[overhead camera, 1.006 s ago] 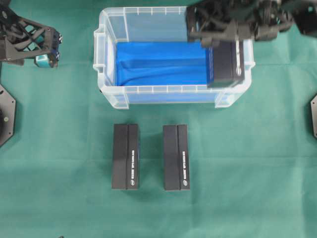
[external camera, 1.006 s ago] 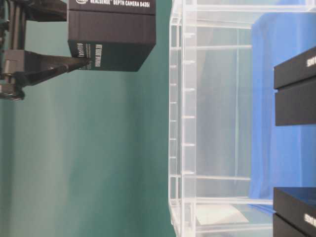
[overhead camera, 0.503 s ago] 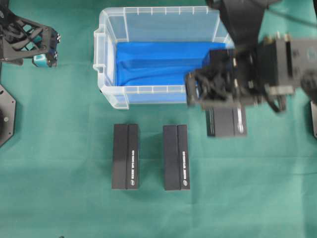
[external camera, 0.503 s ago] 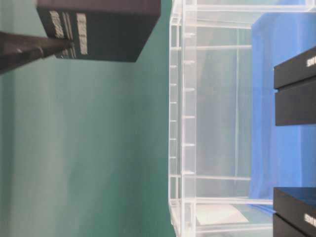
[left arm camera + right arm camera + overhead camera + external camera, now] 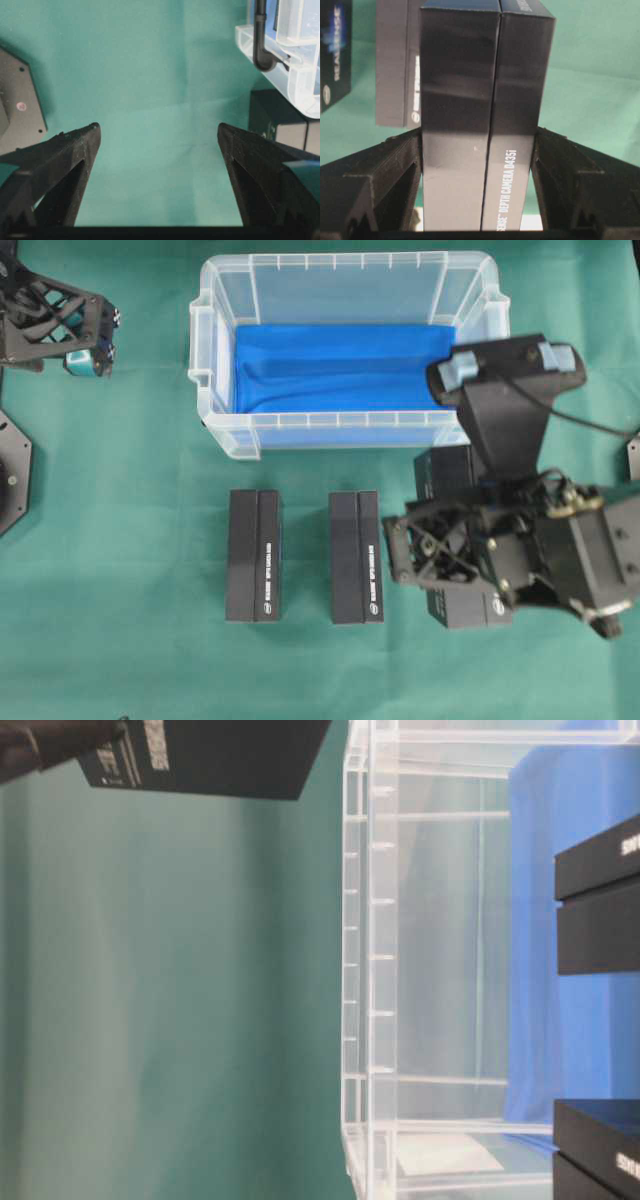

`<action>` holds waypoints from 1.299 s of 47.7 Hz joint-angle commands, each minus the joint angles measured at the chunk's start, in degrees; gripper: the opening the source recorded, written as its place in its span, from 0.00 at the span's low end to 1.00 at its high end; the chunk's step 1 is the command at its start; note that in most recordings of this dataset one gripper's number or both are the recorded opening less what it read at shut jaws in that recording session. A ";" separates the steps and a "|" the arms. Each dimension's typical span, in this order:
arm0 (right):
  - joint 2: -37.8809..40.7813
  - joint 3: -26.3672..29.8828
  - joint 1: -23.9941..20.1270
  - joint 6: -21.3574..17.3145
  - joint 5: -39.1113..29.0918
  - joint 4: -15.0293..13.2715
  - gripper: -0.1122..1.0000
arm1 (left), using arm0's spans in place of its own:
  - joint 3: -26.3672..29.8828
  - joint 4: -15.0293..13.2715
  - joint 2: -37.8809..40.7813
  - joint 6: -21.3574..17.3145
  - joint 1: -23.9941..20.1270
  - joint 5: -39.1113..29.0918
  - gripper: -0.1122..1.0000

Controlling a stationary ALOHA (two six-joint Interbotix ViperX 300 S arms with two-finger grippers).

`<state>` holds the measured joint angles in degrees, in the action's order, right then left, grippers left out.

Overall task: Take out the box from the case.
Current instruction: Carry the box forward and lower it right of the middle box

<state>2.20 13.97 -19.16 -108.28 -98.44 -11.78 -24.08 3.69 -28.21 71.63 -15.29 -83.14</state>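
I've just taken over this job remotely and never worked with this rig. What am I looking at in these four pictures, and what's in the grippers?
Two robot arms work over a green cloth. The top picture looks straight down; the sideways one sits at table level; the last two come from cameras on each wrist. The case, a clear bin with blue lining, has no box in it. Two black boxes lie side by side in front of it. The right gripper holds a third black box above the cloth, right of those. The left gripper is open and holds nothing.
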 commanded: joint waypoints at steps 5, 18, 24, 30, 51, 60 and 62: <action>-0.79 1.32 0.09 -0.18 -0.62 -0.35 0.68 | 0.62 -0.09 -0.53 0.00 0.18 0.00 0.97; -0.18 -2.37 0.09 -0.44 0.35 0.09 0.68 | 0.62 -0.09 -0.53 0.00 0.18 -0.09 0.97; -0.18 -5.80 0.09 -0.62 3.60 0.53 0.68 | 0.62 -0.09 -0.53 0.00 0.18 0.00 0.97; -0.18 -10.37 0.09 -1.49 8.44 0.88 0.68 | 0.62 -0.09 -0.53 0.00 0.18 -0.09 0.97; -0.18 -23.99 -0.18 -5.80 23.20 3.52 0.68 | 0.62 -0.09 -0.53 0.00 0.18 0.00 0.97; -0.18 -29.62 -0.18 -6.68 29.62 4.39 0.68 | 0.62 -0.09 -0.53 0.00 0.18 -0.09 0.98; -0.18 -30.76 -0.18 -6.86 31.38 4.39 0.68 | 0.62 -0.09 -0.53 0.00 0.18 -0.09 0.97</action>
<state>2.90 -15.82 -19.07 -114.87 -69.61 -7.47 -24.08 3.60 -28.21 71.63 -15.21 -83.14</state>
